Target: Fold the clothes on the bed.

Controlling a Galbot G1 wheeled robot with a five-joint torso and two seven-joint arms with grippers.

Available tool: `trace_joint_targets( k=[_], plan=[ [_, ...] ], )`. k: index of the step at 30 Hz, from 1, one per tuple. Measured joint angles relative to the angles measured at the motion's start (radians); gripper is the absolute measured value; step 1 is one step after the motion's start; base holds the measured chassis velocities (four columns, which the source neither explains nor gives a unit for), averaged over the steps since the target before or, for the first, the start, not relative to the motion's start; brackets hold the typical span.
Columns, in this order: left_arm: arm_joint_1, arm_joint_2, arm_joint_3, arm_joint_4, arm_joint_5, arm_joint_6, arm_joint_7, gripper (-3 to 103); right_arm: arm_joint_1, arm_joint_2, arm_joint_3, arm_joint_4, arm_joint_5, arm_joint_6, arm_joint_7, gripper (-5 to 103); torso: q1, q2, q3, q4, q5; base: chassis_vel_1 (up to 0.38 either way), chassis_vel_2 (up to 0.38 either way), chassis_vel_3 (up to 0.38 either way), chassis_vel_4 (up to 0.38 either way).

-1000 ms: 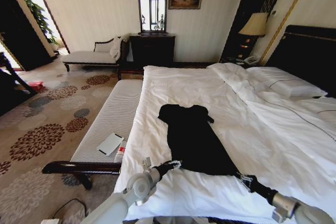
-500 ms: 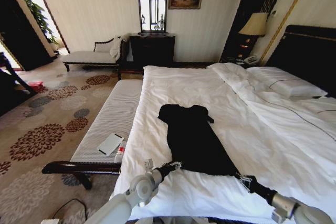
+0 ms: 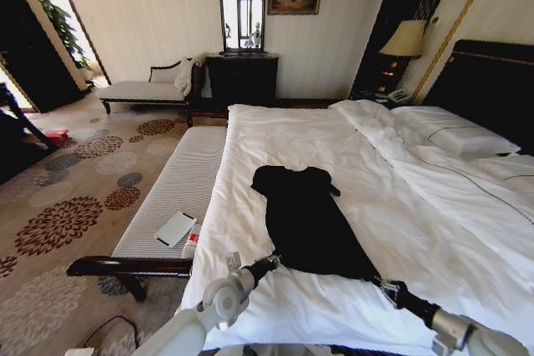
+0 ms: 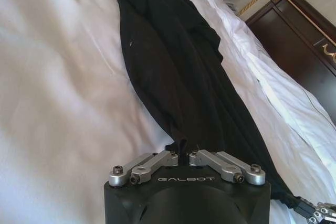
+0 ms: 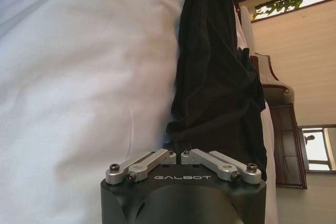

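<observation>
The clothes [image 3: 307, 221], a black T-shirt, lie spread out flat on the white bed [image 3: 275, 139], collar end away from me. My left gripper [image 3: 274, 258] is shut on the near left corner of the hem. My right gripper [image 3: 383, 283] is shut on the near right corner. In the left wrist view my left gripper [image 4: 182, 149] pinches a small tuft of the black fabric [image 4: 173, 61] just above the sheet. In the right wrist view my right gripper [image 5: 178, 149] pinches the fabric [image 5: 220, 77] in the same way.
A ribbed bench [image 3: 188, 168] runs along the bed's foot on the left, with a flat white item [image 3: 175, 228] and a small bottle [image 3: 191, 242] on it. Pillows [image 3: 455, 132] and the dark headboard [image 3: 492, 81] are at the right. Patterned carpet [image 3: 75, 206] lies to the left.
My left gripper has closed on its hem corner. The right gripper and the rest of the shirt have hardly moved.
</observation>
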State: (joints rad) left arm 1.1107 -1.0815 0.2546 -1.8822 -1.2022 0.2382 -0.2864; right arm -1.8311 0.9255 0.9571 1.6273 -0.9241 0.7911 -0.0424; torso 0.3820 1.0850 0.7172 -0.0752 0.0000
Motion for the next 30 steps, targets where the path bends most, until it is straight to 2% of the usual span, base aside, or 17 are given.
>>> trace_joint_targets(
  k=[7, 11, 15, 19, 28, 30],
  plan=[
    [0.014, 0.019, 0.003, -0.031, 0.019, -0.004, -0.006, 3, -0.003, 0.000, 0.005, 0.008, 0.000, 0.004, 0.003, 0, 0.000, 0.000, 0.000, 0.0000, 0.0000, 0.000, 0.000, 0.000, 0.000],
    [0.036, 0.054, 0.002, -0.086, 0.035, -0.005, -0.012, 3, -0.003, 0.002, 0.005, 0.016, 0.003, 0.005, 0.005, 0, 0.000, 0.000, 0.000, -0.0001, -0.0001, 0.000, 0.000, 0.000, 0.000],
    [0.082, 0.119, -0.039, -0.170, 0.046, -0.005, -0.018, 3, -0.003, 0.004, 0.005, 0.037, 0.015, 0.005, 0.006, 0, 0.000, 0.000, 0.000, 0.0000, -0.0001, 0.000, 0.000, 0.000, 0.000],
    [0.119, 0.152, -0.080, -0.217, 0.049, -0.005, -0.025, 3, -0.004, 0.004, 0.005, 0.054, 0.023, 0.005, 0.006, 0, 0.000, 0.000, 0.000, 0.0001, -0.0002, 0.000, 0.000, 0.000, 0.000],
    [0.218, 0.181, -0.131, -0.257, 0.081, -0.005, -0.033, 3, -0.036, 0.004, 0.008, 0.088, 0.028, 0.006, 0.005, 0, 0.000, 0.000, 0.000, 0.0000, -0.0002, 0.000, 0.000, 0.000, 0.000],
    [0.271, 0.194, -0.148, -0.276, 0.101, -0.005, -0.033, 3, -0.062, 0.010, 0.012, 0.109, 0.029, 0.006, 0.005, 0, 0.000, 0.000, 0.000, 0.0000, -0.0002, 0.000, 0.000, 0.000, 0.000]
  ],
)
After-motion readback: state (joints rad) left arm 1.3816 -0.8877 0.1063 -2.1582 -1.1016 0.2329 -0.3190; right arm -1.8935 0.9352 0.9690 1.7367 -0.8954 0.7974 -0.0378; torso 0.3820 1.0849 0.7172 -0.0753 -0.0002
